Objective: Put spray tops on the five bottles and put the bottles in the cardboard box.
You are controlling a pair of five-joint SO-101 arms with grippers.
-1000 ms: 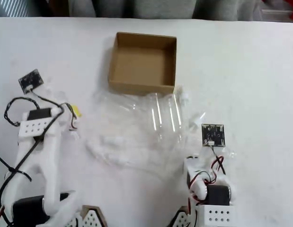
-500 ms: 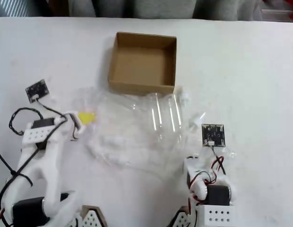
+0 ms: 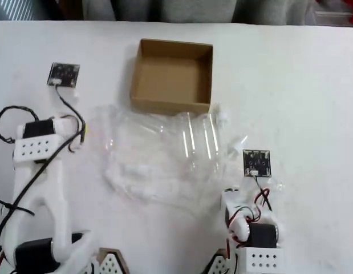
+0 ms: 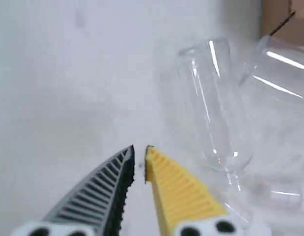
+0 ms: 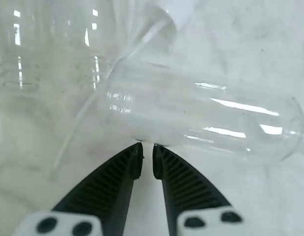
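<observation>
The bottles (image 3: 187, 142) lie heaped at the table's middle, just beside the box (image 3: 173, 74). The right gripper (image 5: 147, 150) is closed and empty. One bottle (image 5: 201, 118) lies just ahead of its tips, long axis crosswise. The left gripper (image 4: 139, 152) is closed and empty, its nearest bottle (image 4: 215, 108) off to one side. The right arm is judged nearer.
</observation>
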